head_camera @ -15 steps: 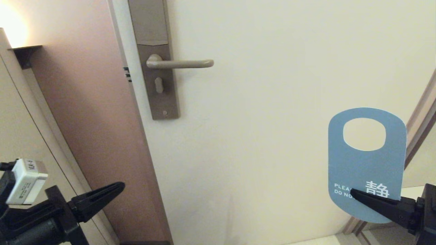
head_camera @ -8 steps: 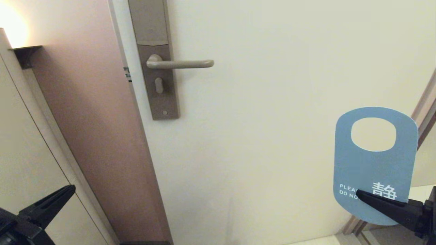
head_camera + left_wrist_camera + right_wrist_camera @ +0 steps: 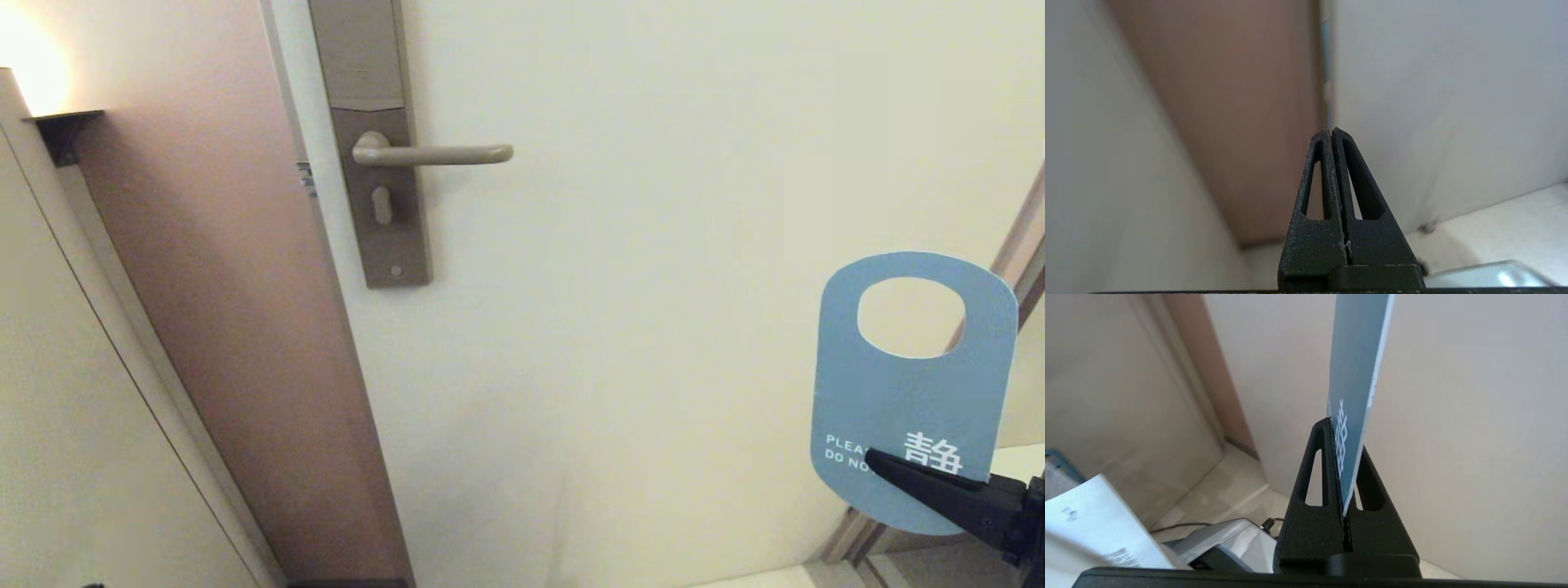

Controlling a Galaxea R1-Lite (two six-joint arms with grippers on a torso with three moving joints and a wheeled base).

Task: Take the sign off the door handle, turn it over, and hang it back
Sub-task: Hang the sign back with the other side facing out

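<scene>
Closest in, the right gripper (image 3: 870, 457) has its fingers clamped on the bottom edge of the sign (image 3: 914, 392), holding it upright with the blue "do not" face toward the head camera, low on the right. The left gripper (image 3: 1331, 131) has its fingers pressed together on nothing. Further back the door handle (image 3: 433, 153) sits bare, well apart from the sign

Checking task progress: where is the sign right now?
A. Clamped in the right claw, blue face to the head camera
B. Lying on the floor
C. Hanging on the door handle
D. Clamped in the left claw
A: the right claw pinches the sign by its lower edge, well clear of the bare handle.
</scene>
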